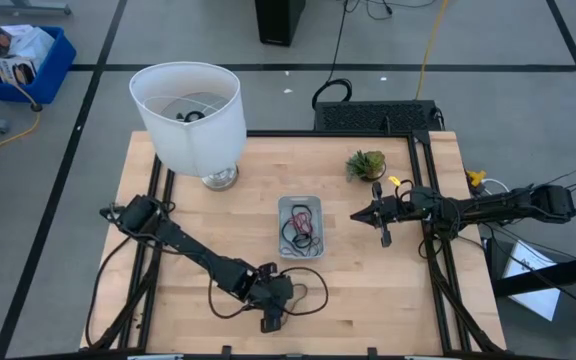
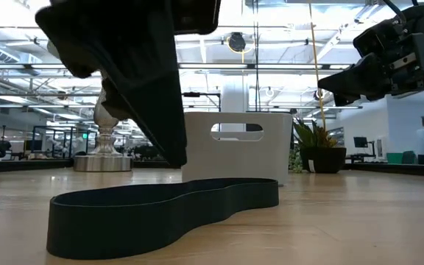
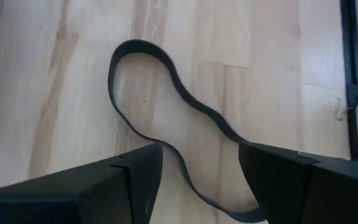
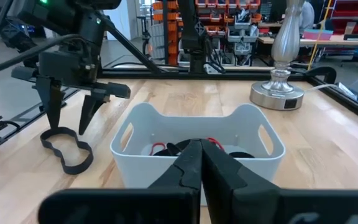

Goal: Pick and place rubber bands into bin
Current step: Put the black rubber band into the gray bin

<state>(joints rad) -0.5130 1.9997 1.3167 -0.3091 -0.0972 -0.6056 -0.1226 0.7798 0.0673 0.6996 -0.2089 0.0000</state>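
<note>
A black rubber band [image 1: 306,290] stands on its edge on the wooden table near its front edge, wavy and figure-eight shaped; it also shows in the low view [image 2: 160,213] and the left wrist view [image 3: 166,106]. My left gripper [image 3: 201,180] is open just above the band's near end, one finger on each side of it; it also shows in the high view [image 1: 273,305]. The pale bin [image 1: 300,225] stands at mid-table with red and black bands inside [image 4: 166,148]. My right gripper [image 4: 201,158] is shut and empty, above the table to the right of the bin [image 1: 360,214].
A lamp with a white shade [image 1: 188,115] stands at the far left of the table, with its metal base [image 4: 278,93] behind the bin. A small potted plant [image 1: 365,163] stands at the far right. A blue crate [image 1: 23,60] is on the floor beyond the table.
</note>
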